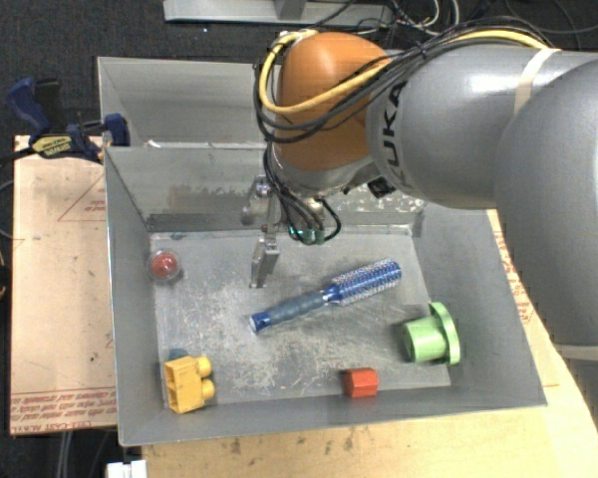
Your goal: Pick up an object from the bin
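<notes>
A brush [327, 295] is laid in the middle of the bin [130, 297]; relative to it, a ball [164, 264] is set left, a spool [430, 337] right, a cube [359, 382] in front, a brick [187, 382] front-left.

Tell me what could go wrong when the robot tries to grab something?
The gripper hangs over bare floor of the grey metal bin, beside the handle end of the long blue plastic brush; going straight down it might grab nothing. Grabbed at that end, the brush would probably tip and slip. The small round red ball could roll if nudged.
</notes>
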Robot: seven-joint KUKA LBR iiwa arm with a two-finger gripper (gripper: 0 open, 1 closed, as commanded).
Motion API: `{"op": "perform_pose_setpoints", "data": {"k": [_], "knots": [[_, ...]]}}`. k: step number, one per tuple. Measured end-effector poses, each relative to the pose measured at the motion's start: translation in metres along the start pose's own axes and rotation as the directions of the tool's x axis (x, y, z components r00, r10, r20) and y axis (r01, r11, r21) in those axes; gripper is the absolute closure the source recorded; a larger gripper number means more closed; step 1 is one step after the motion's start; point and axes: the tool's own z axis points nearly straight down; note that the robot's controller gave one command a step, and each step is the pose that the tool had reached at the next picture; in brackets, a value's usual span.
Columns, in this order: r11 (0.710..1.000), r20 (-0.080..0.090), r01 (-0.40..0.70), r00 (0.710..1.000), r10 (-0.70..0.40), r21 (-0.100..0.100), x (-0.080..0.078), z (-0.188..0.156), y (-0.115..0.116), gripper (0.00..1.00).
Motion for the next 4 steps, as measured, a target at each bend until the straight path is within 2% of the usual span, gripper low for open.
{"op": "perform_pose_setpoints", "data": {"k": [1, 2, 3, 4], "knots": [[0.986, 0.019, 0.164, 0.986, -0.164, -0.001, 0.077, 0.1, -0.032, 0.0], [0.987, 0.023, 0.164, 0.986, -0.164, -0.003, 0.076, 0.098, -0.031, 1.0], [0.986, 0.016, 0.166, 0.986, -0.166, 0.0, 0.082, -0.006, -0.026, 1.0], [0.99, 0.016, 0.143, 0.99, -0.143, 0.001, 0.072, -0.07, -0.042, 1.0]]}}
